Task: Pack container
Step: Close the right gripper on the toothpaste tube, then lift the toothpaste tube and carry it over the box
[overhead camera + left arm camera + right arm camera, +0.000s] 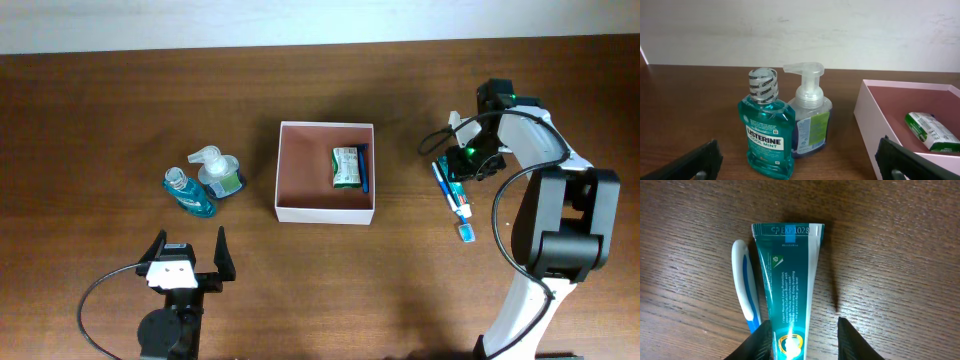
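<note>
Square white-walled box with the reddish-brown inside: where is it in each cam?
Overhead: the square white-walled container, reddish-brown inside, near picture centre.
Left wrist: right side, cut off by the frame.
Right wrist: not in it.
Shared landmark: green packet lying inside it, in overhead and left wrist.

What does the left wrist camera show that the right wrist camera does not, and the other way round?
Only the left wrist view shows the mouthwash bottle, the pump bottle beside it, and a corner of the container with a green packet inside. Only the right wrist view shows the toothpaste tube and the toothbrush lying beside it, with the right gripper open over the tube. Both show the brown wooden table.
</note>
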Action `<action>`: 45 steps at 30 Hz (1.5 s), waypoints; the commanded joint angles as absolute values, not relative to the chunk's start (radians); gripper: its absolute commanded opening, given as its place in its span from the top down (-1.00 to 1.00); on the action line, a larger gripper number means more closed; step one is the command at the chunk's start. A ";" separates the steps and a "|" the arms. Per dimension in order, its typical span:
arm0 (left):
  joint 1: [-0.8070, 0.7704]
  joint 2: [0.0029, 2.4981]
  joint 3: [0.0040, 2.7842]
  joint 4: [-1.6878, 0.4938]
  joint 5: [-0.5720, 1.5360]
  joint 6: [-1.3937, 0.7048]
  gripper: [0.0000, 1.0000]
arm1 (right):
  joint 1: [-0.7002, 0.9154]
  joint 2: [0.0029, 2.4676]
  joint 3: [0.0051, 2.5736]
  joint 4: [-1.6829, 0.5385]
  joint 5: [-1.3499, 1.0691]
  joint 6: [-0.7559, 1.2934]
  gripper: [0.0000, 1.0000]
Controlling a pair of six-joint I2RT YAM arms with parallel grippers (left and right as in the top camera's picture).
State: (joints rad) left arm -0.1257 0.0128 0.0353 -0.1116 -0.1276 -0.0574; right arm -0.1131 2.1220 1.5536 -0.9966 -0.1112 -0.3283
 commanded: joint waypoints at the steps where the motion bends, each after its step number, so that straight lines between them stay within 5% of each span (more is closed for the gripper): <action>1: -0.120 0.006 0.027 -0.109 -0.117 -0.059 -0.99 | -0.105 2.135 1.541 -1.003 -0.124 -0.297 0.29; 16: -0.120 0.006 0.027 -0.109 -0.117 -0.059 -0.99 | -0.105 2.135 1.478 -1.018 -0.124 -0.279 0.31; 21: -0.120 0.006 0.027 -0.109 -0.117 -0.059 -0.99 | -0.105 2.135 1.478 -1.015 -0.124 -0.274 0.81; 27: -0.120 0.006 0.027 -0.109 -0.117 -0.059 -0.99 | -0.105 2.134 1.503 -1.040 -0.123 -0.271 0.82; 37: -0.120 0.006 0.027 -0.109 -0.117 -0.059 -0.99 | -0.076 2.127 1.946 -1.318 -0.160 -0.162 0.82; 45: -0.120 0.006 0.027 -0.109 -0.117 -0.059 -0.99 | 0.104 2.127 2.268 -1.439 -0.281 0.060 0.83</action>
State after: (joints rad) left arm -0.1257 0.0124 0.0353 -0.1116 -0.1272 -0.0574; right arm 0.0124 2.1353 2.2169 -1.4303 -0.2230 -0.0799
